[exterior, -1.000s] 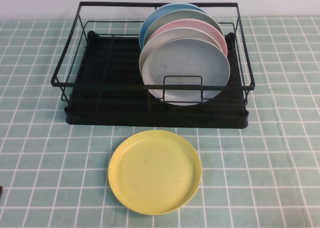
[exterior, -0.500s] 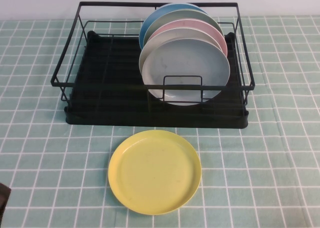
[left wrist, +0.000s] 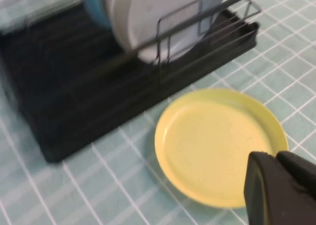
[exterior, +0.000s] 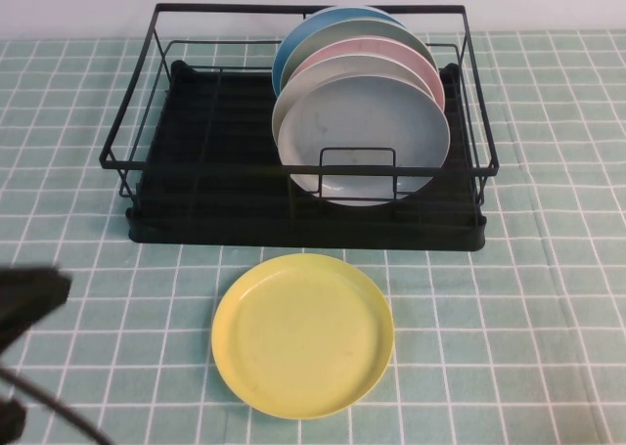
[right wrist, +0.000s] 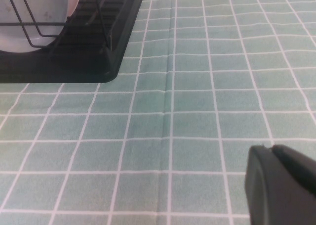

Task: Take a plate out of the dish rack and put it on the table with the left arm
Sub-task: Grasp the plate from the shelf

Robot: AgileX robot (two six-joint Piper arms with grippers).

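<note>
The pale grey-blue plate (exterior: 364,137) stands on edge at the front of a row of plates in the right half of the black wire dish rack (exterior: 196,171), behind the small loop divider. It also shows in the left wrist view (left wrist: 148,17). My left gripper (exterior: 54,287) is at the left edge of the table (exterior: 548,269), well in front of the rack and left of the yellow plate. In its wrist view the left gripper (left wrist: 275,157) is shut and empty over the yellow plate's rim. My right gripper (right wrist: 271,148) is shut and empty, low over the cloth right of the rack.
A yellow plate (exterior: 303,334) lies flat on the cloth just in front of the rack. Behind the grey-blue plate stand a creamy-white, a pink, a greenish and a blue plate (exterior: 293,49). The rack's left half holds nothing.
My left arm has come into the high view from the lower left corner and moved up and forward over the table. The plates and rack have not moved.
</note>
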